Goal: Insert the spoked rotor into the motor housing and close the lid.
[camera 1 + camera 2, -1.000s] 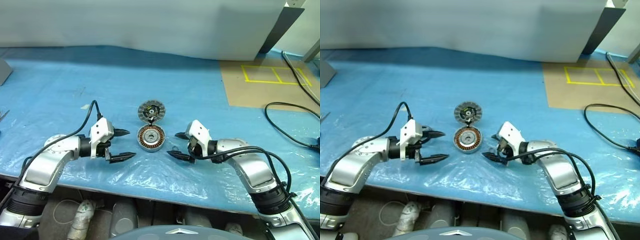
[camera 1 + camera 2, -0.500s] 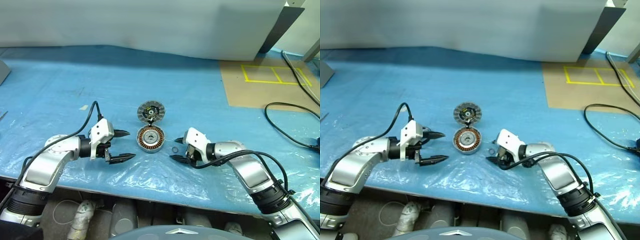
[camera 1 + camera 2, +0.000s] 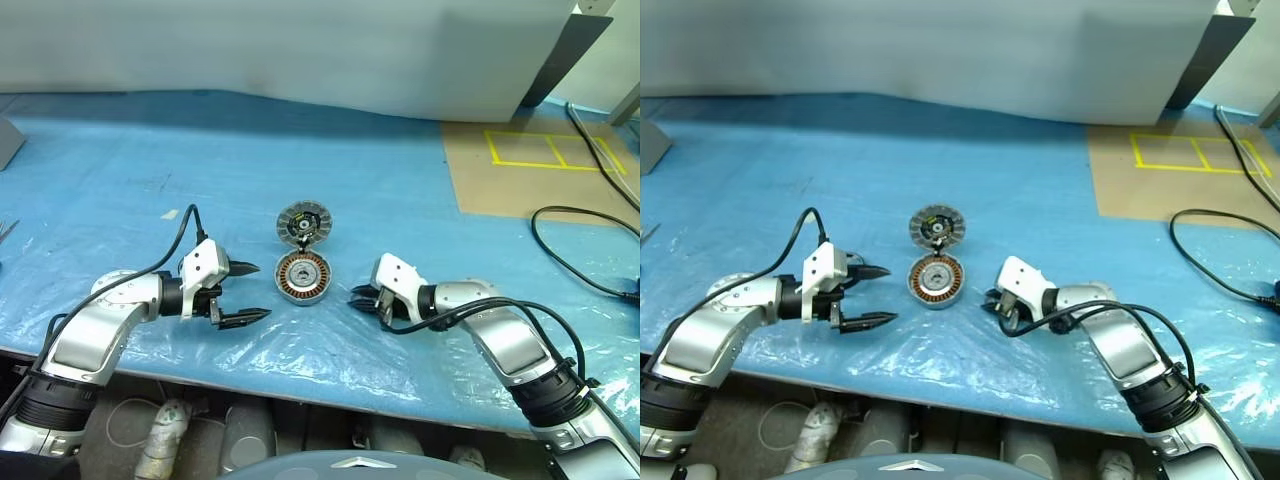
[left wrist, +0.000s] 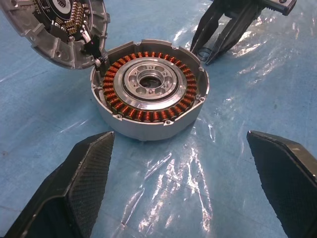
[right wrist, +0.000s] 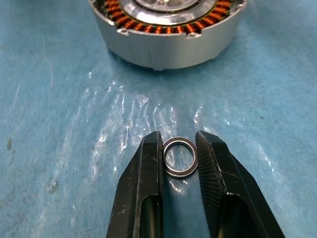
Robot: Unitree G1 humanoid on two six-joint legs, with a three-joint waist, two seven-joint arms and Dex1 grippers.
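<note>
- Round grey metal motor housing (image 4: 148, 96) with a copper-orange winding ring sits open-side up on the blue plastic-covered tabletop (image 3: 400, 180), midway between both arms.
- Silver-white spoked rotor (image 4: 147, 82) is already seated inside the winding ring, hub hole facing up.
- Round grey lid (image 3: 302, 221) with ribbed rim and dark centre lies inside-up just behind the housing, rims touching; not closed.
- Left gripper (image 3: 245, 292) hovers beside the housing on the robot's left, pointing at it; black fingers (image 4: 74, 193) spread wide, nothing between them.
- Right gripper (image 5: 180, 153) is low at the tabletop on the housing's other side, near but apart from it.
- Its fingers (image 5: 146, 168) are narrow, flanking a small thin silver metal ring (image 5: 180, 157) lying flat on the plastic; both pads are at the ring's edge, firm contact hard to tell.
- Brown cardboard sheet with yellow tape outline (image 3: 540, 165) lies far right, a black cable (image 3: 585, 255) loops near it.
</note>
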